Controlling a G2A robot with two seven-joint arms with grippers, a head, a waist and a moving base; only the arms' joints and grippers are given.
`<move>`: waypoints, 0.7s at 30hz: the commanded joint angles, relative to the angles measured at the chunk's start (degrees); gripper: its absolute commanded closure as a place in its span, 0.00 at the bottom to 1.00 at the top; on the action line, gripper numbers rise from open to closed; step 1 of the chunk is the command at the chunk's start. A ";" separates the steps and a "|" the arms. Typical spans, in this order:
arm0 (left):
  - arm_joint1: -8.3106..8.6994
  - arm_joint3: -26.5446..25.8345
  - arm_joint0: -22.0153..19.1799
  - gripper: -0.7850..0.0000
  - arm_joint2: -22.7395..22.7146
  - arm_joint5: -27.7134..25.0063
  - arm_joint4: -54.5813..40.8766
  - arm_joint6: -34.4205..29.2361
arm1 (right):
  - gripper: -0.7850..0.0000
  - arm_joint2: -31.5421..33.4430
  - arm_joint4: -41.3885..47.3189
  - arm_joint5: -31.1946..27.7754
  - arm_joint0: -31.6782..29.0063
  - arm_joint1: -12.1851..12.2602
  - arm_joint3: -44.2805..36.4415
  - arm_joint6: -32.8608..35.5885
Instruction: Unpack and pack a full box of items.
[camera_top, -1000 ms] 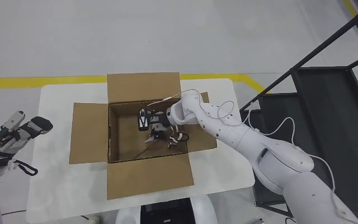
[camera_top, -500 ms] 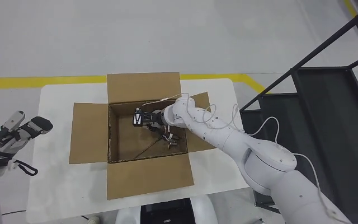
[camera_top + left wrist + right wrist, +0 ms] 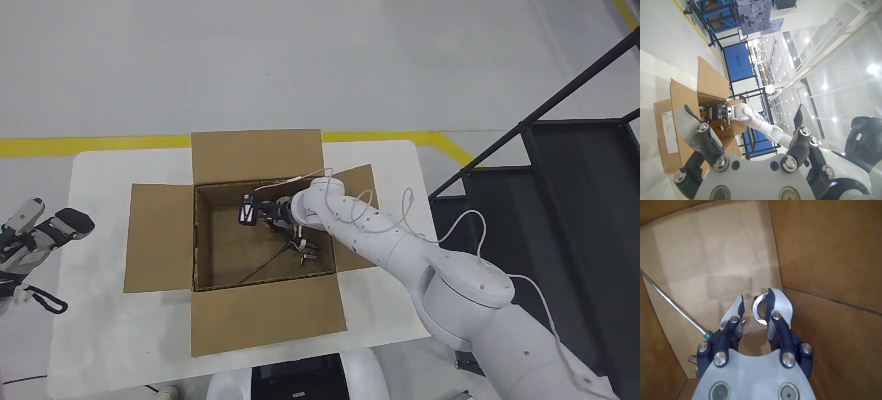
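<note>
1. Lying flat on the floor of the cardboard box [image 3: 160, 235], close to a corner, the metal ring [image 3: 755, 309] suits a pick from above, which likely explains the approach.
2. The right gripper [image 3: 755, 298] hangs deep inside the box with its wrist angled down. Its jaws are apart and hold nothing, and one finger overlaps the ring's edge.
3. A thin rod [image 3: 672, 302] lies diagonally across the floor nearby.
4. The left gripper [image 3: 743, 109] sits just off the table [image 3: 100, 330] edge, fingers spread and empty, clear of the box.
</note>
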 commanded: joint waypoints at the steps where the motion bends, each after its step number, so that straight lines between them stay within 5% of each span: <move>1: 0.00 0.00 0.00 0.00 0.00 0.00 0.00 0.00 | 0.73 0.22 -0.10 0.04 0.08 -0.29 0.64 -0.01; 11: 0.00 0.00 0.00 0.00 0.00 0.00 0.00 0.00 | 0.74 1.01 -1.18 -0.47 0.07 -1.64 2.71 0.62; 12: 0.00 0.00 0.00 0.00 0.00 0.00 0.00 0.00 | 0.76 1.04 -1.30 -0.55 0.03 -1.79 2.86 0.93; 14: 0.00 0.00 0.00 0.00 0.00 0.00 0.00 0.00 | 1.00 1.16 -1.46 -0.72 -0.01 -2.07 3.06 1.09; 21: 0.00 0.00 0.00 0.00 0.00 0.00 0.00 0.00 | 1.00 1.92 -1.35 -8.34 0.30 -2.24 1.88 -2.71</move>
